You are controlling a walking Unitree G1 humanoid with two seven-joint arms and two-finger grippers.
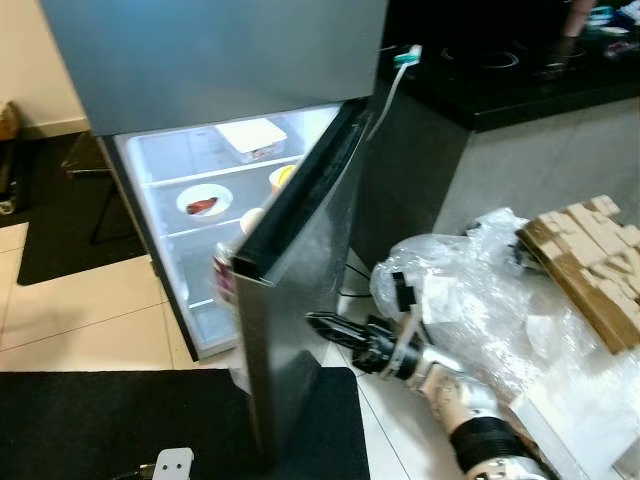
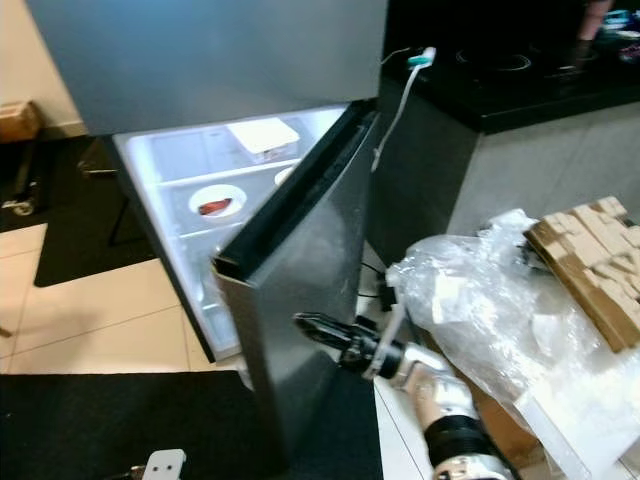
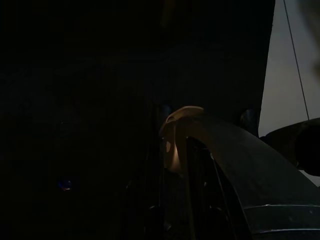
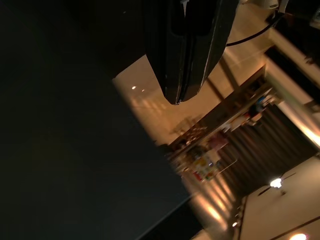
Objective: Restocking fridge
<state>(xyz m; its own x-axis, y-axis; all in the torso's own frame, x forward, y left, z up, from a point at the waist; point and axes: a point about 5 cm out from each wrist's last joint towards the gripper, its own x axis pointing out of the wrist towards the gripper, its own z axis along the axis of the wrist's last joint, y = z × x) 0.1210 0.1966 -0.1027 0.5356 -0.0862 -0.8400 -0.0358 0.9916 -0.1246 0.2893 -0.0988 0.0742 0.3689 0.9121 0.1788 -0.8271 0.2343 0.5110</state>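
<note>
While the fridge stands against the wall, its lower door hangs partly open, steel face turned toward the robot. Inside, lit shelves carry a white lidded container up top and a white bowl with something red below. Black worktop to the right. Crumpled clear plastic bag on the floor beside the door, near a brown cardboard piece. Right end effector is in front of the door's outer face low down, fingers pressed together. Left end effector: wrist view too dark, cannot tell.
</note>
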